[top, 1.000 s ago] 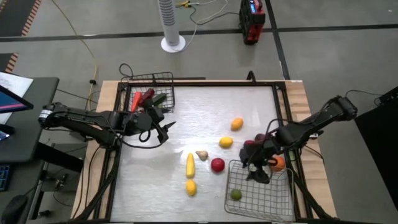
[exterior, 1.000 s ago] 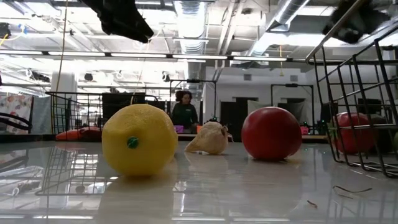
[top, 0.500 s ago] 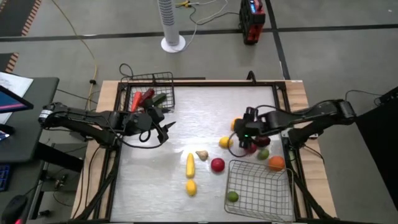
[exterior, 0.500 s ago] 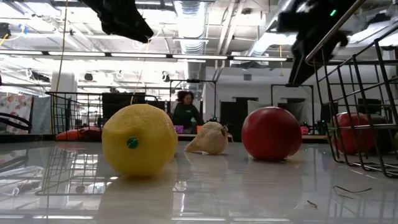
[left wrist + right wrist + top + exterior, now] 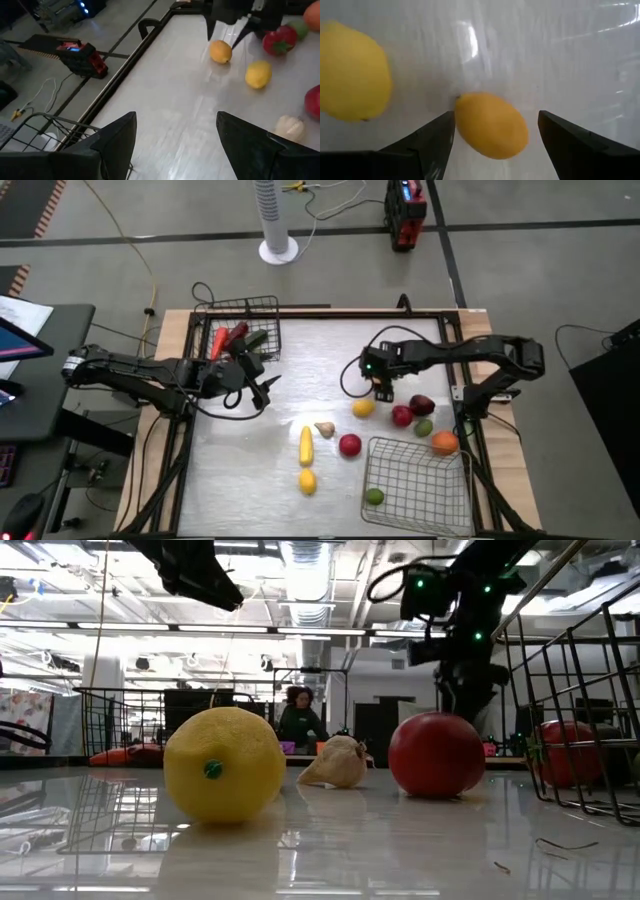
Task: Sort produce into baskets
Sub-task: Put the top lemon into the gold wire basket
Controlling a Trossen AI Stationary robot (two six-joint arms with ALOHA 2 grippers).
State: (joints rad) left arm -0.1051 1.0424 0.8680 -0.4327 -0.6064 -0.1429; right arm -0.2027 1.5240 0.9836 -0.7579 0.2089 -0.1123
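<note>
My right gripper (image 5: 381, 383) is open and points down over an orange-yellow fruit (image 5: 492, 125) at the table's middle right; its fingers stand on either side of the fruit, apart from it. A yellow lemon (image 5: 363, 408) lies just nearer. Red, dark red and green fruits (image 5: 402, 416) and an orange (image 5: 444, 443) lie by the near-right wire basket (image 5: 440, 500), which holds a green lime (image 5: 374, 496). My left gripper (image 5: 268, 385) is open and empty beside the far-left wire basket (image 5: 262, 305), which holds red and dark green pieces.
A red apple (image 5: 349, 445), a garlic-like piece (image 5: 324, 428), a long yellow piece (image 5: 306, 444) and a second lemon (image 5: 307, 481) lie at the table's near middle. A raised metal frame (image 5: 455, 350) edges the table. A person (image 5: 296, 718) stands far behind.
My right gripper has gone from over the near-right basket's far edge toward the table's far edge and left, and now stands over the orange-yellow fruit. The fruits have kept their places.
</note>
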